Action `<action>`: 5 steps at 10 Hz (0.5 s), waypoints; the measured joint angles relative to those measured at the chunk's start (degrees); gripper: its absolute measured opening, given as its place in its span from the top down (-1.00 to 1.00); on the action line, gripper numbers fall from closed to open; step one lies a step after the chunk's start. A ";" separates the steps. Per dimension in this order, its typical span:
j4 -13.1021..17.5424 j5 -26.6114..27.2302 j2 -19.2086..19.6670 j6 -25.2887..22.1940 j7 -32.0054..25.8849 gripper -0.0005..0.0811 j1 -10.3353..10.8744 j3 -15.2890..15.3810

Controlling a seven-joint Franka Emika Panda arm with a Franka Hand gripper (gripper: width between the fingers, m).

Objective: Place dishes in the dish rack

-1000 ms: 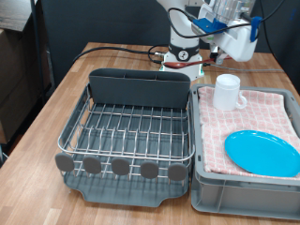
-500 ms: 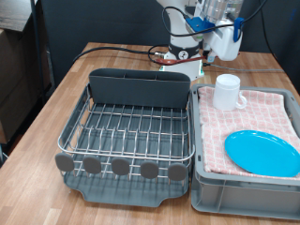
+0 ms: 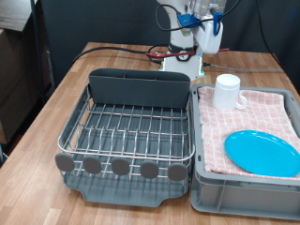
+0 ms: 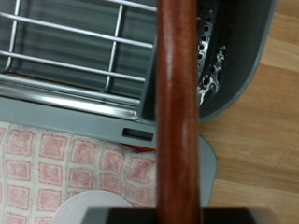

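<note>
My gripper (image 3: 210,39) hangs high at the exterior view's top, above the back right corner of the dish rack (image 3: 131,127). In the wrist view a brown wooden spoon (image 4: 177,103) runs straight out from the gripper, which is shut on it. Below it lie the rack's tall grey caddy (image 4: 229,65) and wire grid (image 4: 65,47). The white mug (image 3: 227,92) stands upside down on the pink checked cloth (image 3: 267,117). The turquoise plate (image 3: 263,152) lies flat on the cloth nearer the exterior view's bottom. The caddy (image 3: 139,87) looks empty.
A grey bin (image 3: 246,192) lined with the cloth stands right of the rack. The robot base (image 3: 183,58) and cables (image 3: 117,52) lie behind the rack. The wooden table (image 3: 47,122) extends left, with a dark cabinet (image 3: 19,66) beyond it.
The gripper has moved towards the exterior view's left, from above the mug's far side to above the rack's back right corner. Mug and plate have not moved.
</note>
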 joint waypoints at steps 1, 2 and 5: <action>-0.45 2.40 -1.02 -0.76 -1.40 0.75 0.32 -1.82; -0.58 4.63 -1.63 -1.97 -3.75 0.75 0.62 -4.16; -0.75 8.60 -1.99 -4.09 -11.24 0.75 0.70 -10.50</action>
